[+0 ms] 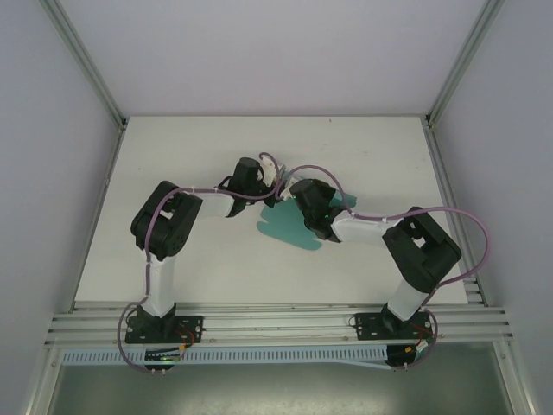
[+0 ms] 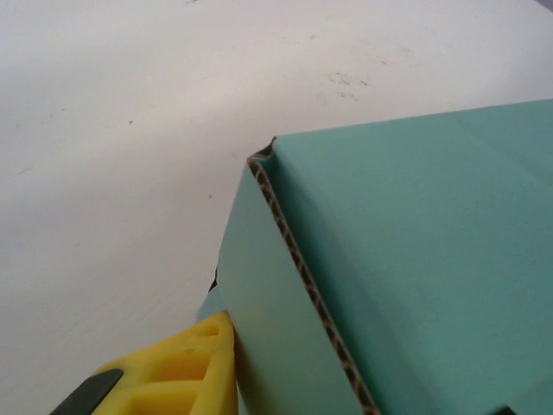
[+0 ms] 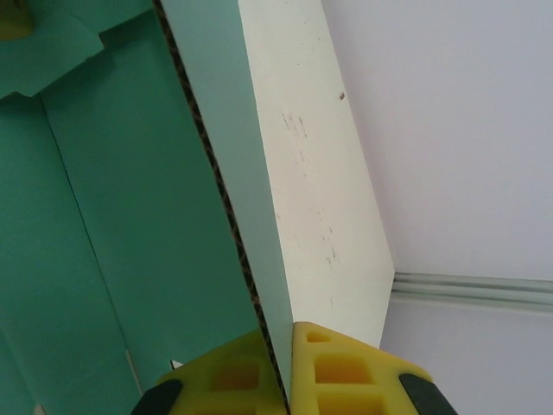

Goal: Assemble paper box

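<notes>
The teal-green corrugated paper box (image 1: 289, 226) lies mid-way on the white table (image 1: 363, 156), between the claws: left claw (image 1: 272, 186) at its left wall, right claw (image 3: 289, 333) astride its back wall.

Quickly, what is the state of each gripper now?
Left gripper: cannot be told; one finger sits beside the paper box wall.
Right gripper: closed on the paper box's edge.

top: above-behind, facing down, far | wrists: very near paper box (image 2: 415, 259) | shared: same box
</notes>
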`<action>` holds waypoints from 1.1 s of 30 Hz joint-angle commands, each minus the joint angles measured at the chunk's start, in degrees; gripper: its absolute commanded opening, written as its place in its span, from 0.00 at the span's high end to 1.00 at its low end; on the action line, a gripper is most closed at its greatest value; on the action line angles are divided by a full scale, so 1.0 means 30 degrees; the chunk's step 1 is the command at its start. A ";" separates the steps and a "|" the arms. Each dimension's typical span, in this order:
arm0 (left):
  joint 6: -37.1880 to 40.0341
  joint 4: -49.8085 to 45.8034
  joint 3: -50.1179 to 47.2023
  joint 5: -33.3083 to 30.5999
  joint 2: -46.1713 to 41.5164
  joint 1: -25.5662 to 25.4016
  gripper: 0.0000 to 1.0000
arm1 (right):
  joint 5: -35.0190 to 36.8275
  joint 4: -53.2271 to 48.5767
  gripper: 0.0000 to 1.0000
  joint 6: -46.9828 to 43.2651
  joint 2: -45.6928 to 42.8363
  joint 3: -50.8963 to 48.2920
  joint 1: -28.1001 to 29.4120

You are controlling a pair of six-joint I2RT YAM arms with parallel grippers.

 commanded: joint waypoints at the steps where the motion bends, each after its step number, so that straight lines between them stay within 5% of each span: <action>1: -0.0564 -0.0838 -0.1174 -0.2301 -0.0439 -0.0680 0.86 | -0.4114 -0.0444 1.00 0.2225 -0.0724 0.0748 0.1048; 3: -0.0595 -0.0910 -0.1453 -0.3081 -0.0486 -0.0726 0.83 | -0.4252 -0.0716 1.00 0.2685 -0.0845 0.0795 0.1045; 8: 0.0249 -0.0228 -0.3330 0.0236 -0.1949 -0.0773 0.78 | -0.4868 -0.2416 1.00 0.3475 -0.1072 0.1129 0.1222; 16: -0.0540 -0.1170 -0.3345 -0.3817 -0.2270 -0.0792 0.91 | -0.6137 -0.3296 1.00 0.4639 -0.1450 0.1125 0.1602; 24: -0.2603 -0.4349 -0.1595 -1.1201 -0.0506 -0.0966 0.97 | -0.5259 -0.3826 1.00 0.5848 0.0016 0.1912 0.1697; 33: -0.3749 -0.6228 -0.0986 -1.4681 0.0765 -0.1071 1.00 | -0.4819 -0.3846 1.00 0.6102 0.1083 0.2511 0.1554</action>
